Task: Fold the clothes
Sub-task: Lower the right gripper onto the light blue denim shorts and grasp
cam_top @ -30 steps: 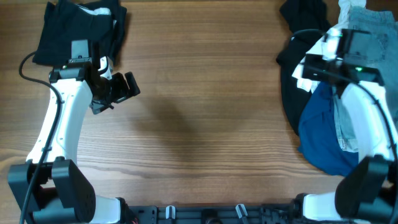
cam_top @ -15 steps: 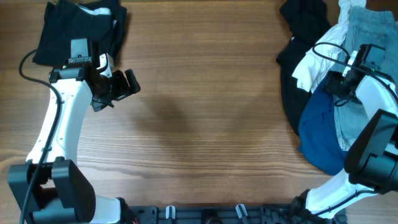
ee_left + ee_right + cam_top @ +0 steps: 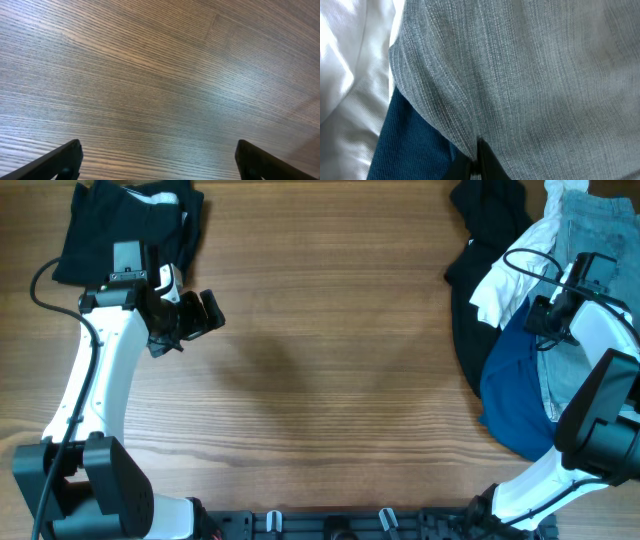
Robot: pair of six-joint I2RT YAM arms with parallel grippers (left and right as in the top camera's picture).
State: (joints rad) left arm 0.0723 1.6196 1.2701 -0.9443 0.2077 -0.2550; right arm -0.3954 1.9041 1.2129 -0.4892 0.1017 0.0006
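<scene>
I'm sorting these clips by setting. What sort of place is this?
Likely a robot lab workbench rather than a home: a left arm and right arm stand at a wooden table, with a loose pile of clothes on one side and dark garments on the other.

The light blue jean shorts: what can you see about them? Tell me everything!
The denim shorts are pale, faded blue-grey with a fine woven grain. They lie crumpled at the table's far right corner, over a deep-blue cloth and beside a white cloth. The right gripper is shut on a fold at their edge.
</scene>
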